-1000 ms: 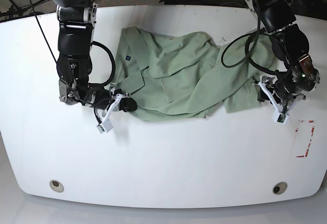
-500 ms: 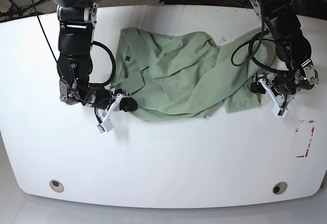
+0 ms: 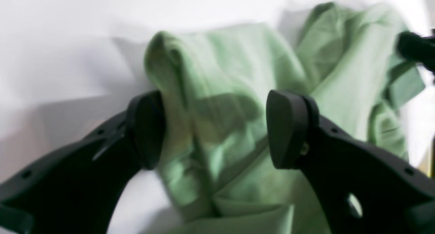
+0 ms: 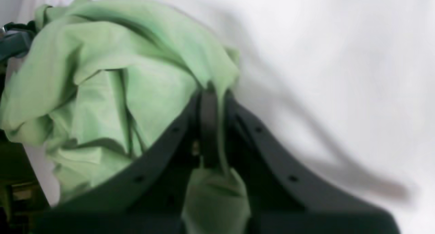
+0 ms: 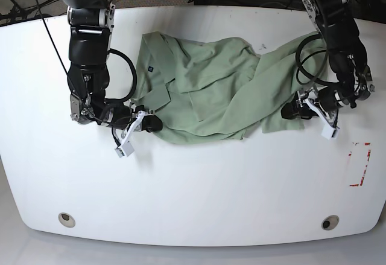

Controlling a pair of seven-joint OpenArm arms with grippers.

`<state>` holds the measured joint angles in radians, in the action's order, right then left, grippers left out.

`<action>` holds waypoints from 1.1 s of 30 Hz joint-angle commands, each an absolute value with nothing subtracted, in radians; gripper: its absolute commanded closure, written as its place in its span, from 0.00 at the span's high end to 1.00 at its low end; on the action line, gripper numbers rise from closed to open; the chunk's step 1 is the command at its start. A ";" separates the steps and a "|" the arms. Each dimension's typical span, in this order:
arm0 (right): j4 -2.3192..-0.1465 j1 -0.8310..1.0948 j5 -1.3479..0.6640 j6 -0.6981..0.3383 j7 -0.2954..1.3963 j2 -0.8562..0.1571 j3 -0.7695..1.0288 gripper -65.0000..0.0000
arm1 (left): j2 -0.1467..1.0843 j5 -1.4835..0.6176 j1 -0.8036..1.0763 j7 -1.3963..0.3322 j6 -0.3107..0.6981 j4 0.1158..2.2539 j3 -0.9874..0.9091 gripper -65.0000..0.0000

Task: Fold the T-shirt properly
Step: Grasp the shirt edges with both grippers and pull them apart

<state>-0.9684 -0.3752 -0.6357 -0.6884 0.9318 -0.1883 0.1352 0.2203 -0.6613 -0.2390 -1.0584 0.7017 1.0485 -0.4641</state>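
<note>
The pale green T-shirt [image 5: 205,90] lies crumpled across the far half of the white table [image 5: 193,180], collar and a small dark label [image 5: 150,68] toward the base view's left. My right gripper [image 5: 152,123] is shut on the shirt's near-left edge; in the right wrist view, cloth [image 4: 119,74] bunches up out of the closed gripper [image 4: 210,101]. My left gripper [image 5: 294,110] is at the shirt's right end, open. In the left wrist view its fingers [image 3: 289,128] stand wide apart around a raised fold of the T-shirt [image 3: 221,67], not pinching it.
A red tape mark [image 5: 360,163] is on the table at the right edge. Two round holes [image 5: 67,220] [image 5: 330,222] sit near the front edge. Cables and dark gear run along behind the table's far edge.
My left gripper has opened and moved left onto the shirt's right end, its wrist turning. The right arm and its grip have not moved.
</note>
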 commanded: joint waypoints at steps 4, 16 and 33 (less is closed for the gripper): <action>-0.989 -0.403 -0.662 -0.698 0.918 -0.197 0.136 0.00 | 0.211 -0.636 -0.245 -1.112 0.698 1.038 -0.456 0.67; -0.990 -0.392 -0.664 -0.698 0.918 -0.194 0.139 0.00 | 0.197 -0.634 -0.303 -1.078 0.567 0.883 -0.450 0.27; -1.116 -0.397 -0.665 -0.698 0.960 -0.223 0.143 0.00 | 0.213 -0.493 -0.302 -0.998 0.432 1.184 -0.309 0.00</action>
<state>-1.0740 -0.3649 -0.6460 -0.6884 0.9565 -0.1921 0.1371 0.1875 -0.4854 -0.2768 -0.9913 0.4313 1.1202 -0.3073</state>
